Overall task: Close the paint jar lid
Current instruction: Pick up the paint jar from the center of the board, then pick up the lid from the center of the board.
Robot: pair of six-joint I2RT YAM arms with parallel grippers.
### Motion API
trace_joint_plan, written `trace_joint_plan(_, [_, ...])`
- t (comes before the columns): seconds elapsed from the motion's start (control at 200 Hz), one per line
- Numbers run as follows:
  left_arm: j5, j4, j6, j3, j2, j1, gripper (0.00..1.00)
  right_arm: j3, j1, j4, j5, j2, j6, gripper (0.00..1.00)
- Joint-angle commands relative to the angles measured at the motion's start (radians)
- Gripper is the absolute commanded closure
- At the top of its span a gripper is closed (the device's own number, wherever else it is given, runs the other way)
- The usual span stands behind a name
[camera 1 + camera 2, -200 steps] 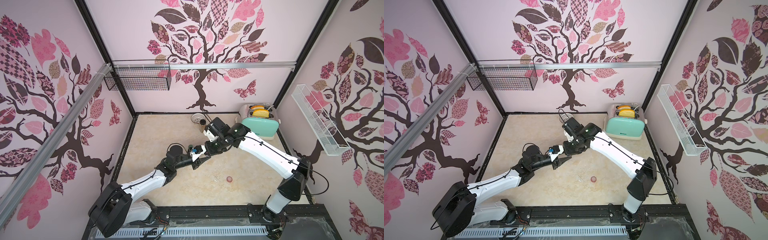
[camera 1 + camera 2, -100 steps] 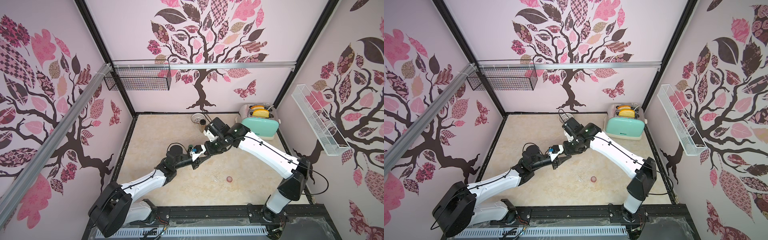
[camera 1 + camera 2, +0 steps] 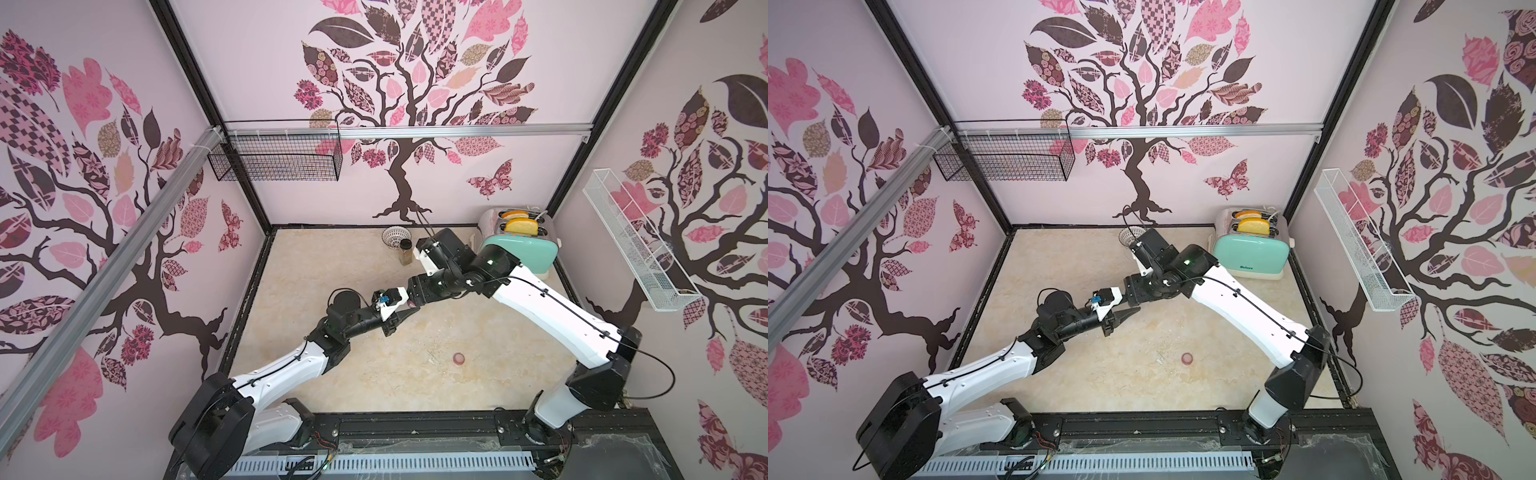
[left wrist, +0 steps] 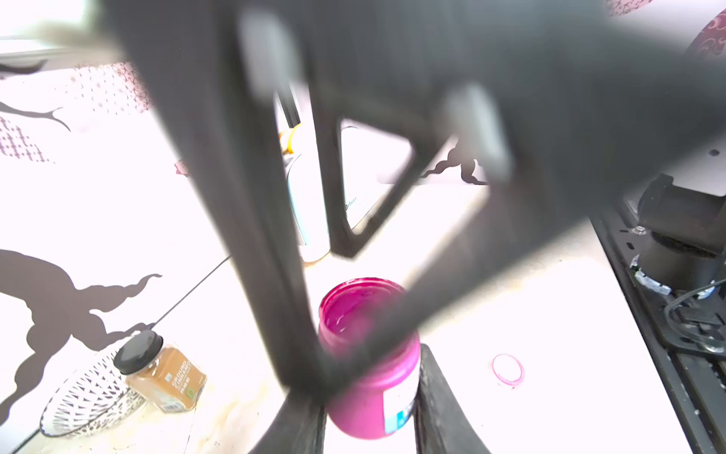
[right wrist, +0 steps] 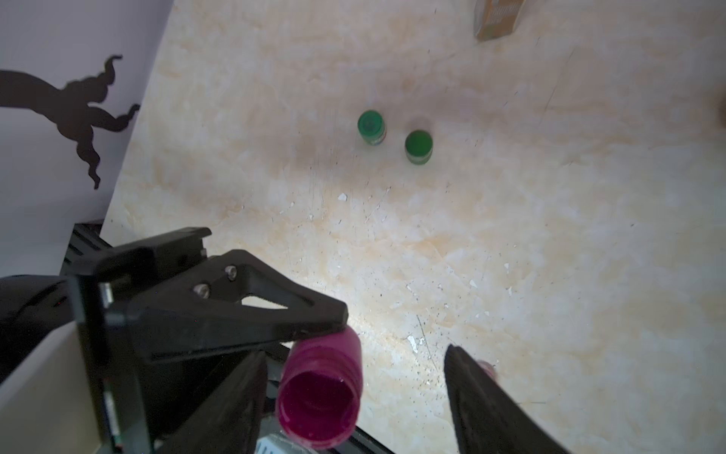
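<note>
Two tools — left tool [image 4: 371,408] clenched on paint jar [image 5: 318,389] (uncapped), right tool [image 5: 353,350] parted, straddling it.

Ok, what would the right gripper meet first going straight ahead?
Probably the open magenta plastic paint jar in the left gripper; it sits between the right gripper's spread fingers, though depth is unclear.

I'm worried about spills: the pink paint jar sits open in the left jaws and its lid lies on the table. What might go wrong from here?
1. The paint jar is uncapped in the left gripper: any tilt may spill paint.
2. The right gripper, jaws open either side of the jar's mouth, may knock it.
3. The lid lies flat on the table, perhaps hard to pick up.
</note>
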Motion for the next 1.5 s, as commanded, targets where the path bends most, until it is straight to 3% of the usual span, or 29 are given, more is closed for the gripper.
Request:
trace_joint_plan(0.0, [-0.005,0.022,-0.006,-0.021,-0.031,-0.004,0.79,0.001,-0.043,0.056,0.084,-0.107,-0.010,0.25])
trace_joint_plan(0.145, [-0.019,0.029,-0.006,-0.028,-0.053,-0.004,0.80,-0.070,-0.100,0.059,0.099,-0.203,0.000,0.20])
trace_joint_plan(0.35, [-0.035,0.033,-0.003,-0.037,-0.080,-0.004,0.80,-0.294,-0.131,0.055,0.157,-0.288,0.033,0.14])
trace_joint_plan(0.65, [-0.041,0.029,0.007,-0.043,-0.119,-0.004,0.80,-0.621,-0.135,0.123,0.138,-0.303,0.125,0.12])
trace_joint_plan(0.875, [-0.053,0.022,0.021,-0.049,-0.142,-0.004,0.80,-0.781,-0.134,0.195,0.093,-0.277,0.183,0.13])
trace_joint_plan(1.496, [-0.056,0.010,0.035,-0.049,-0.154,-0.004,0.80,-0.901,-0.036,0.310,0.062,-0.109,0.267,0.25])
